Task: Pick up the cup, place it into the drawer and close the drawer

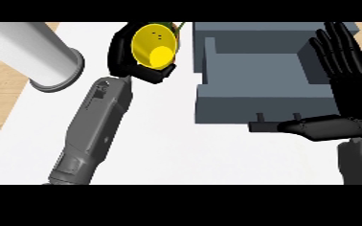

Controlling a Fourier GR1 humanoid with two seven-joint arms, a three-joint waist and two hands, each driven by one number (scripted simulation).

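On a white kitchen counter [184, 153], the robot's left hand [127, 57] curls its black fingers round a yellow cup [155, 45], which is tipped so that its open mouth faces the camera and its inside shows, with a few small dark specks near the rim. The cup is held up beside the left wall of an open grey drawer [254, 76], near it but outside it; whether the cup's base touches the counter cannot be told from this steep angle, as the hand hides its underside. A thin green streak shows just above the cup's rim, too small to identify. The left forearm [92, 129] runs up from the lower left edge to the hand. To the far left lies a large pale grey cylinder [42, 57], its round end facing the lower right, part of it over a wooden surface [10, 96] at the picture's left edge. The right hand [343, 91] stands at the right edge beside the drawer, fingers straight and spread upward, thumb stretched left along the drawer's front, by two small pegs [278, 116].
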